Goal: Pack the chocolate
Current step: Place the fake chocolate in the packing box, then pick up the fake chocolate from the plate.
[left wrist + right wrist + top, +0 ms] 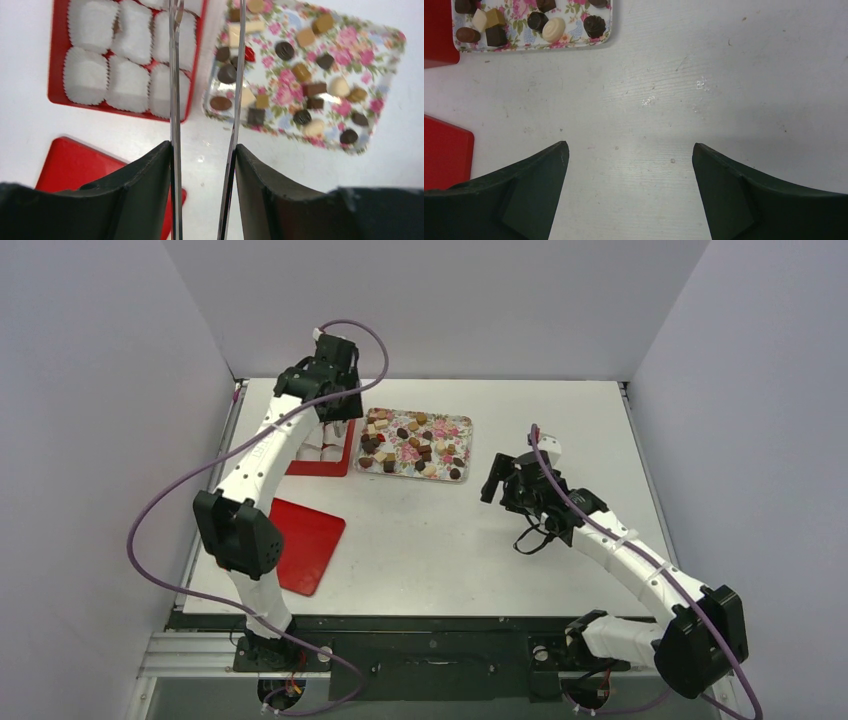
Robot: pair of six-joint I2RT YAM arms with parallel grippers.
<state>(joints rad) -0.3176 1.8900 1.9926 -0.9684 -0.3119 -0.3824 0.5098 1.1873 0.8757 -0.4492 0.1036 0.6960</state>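
The chocolate [403, 433] lies as many small dark, tan and cream pieces on a flowered tray [468, 430] at the back middle. The left wrist view shows the pieces [284, 50] on that tray [380, 80]. My left gripper [340, 415] hangs between the tray and a red box. Its fingers [150, 170] press on a pair of thin metal tongs [175, 100]. The tong arms stand apart with nothing between them, and their tips are out of frame. My right gripper [510, 480] hovers open and empty [630, 145] over bare table, near the tray's corner [524, 46].
A red box [322, 465] lined with white paper cups [130, 55] sits left of the tray. Its red lid [305, 540] lies flat nearer the left arm's base, also seen in the wrist views [75, 165] [444, 150]. Grey walls enclose the table.
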